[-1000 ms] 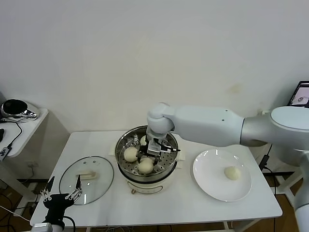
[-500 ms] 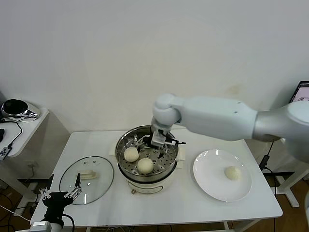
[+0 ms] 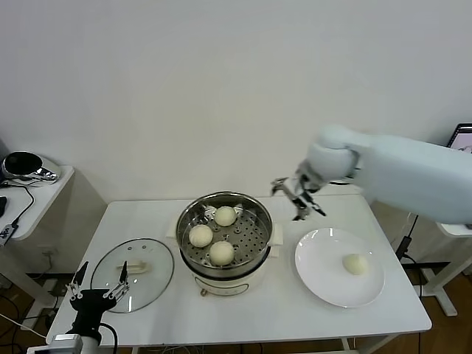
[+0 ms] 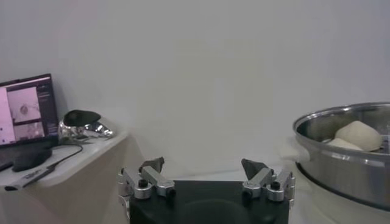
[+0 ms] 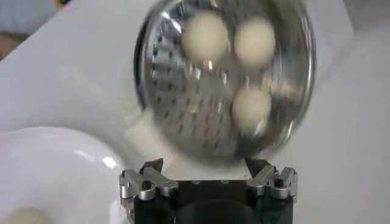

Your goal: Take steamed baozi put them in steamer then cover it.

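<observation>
1. Fingers of my right gripper (image 3: pixel 299 199) stood spread wide and held nothing, up in the air between the steamer's (image 3: pixel 224 234) far right rim and the white plate (image 3: pixel 324 280).
2. Three baozi sat on the perforated tray: one at the back (image 3: pixel 226 215), one on the left (image 3: pixel 200 234), one at the front (image 3: pixel 221 252), with bare tray on the right side.
3. The fourth baozi (image 3: pixel 355 263) lay on the plate, toward its right edge.
4. The glass cover (image 3: pixel 133 274) lay flat on the table (image 3: pixel 273 317), left of the steamer, near the front edge.
5. My left gripper (image 3: pixel 98 294) hung at that front edge beside the cover, fingers apart and empty.
</observation>
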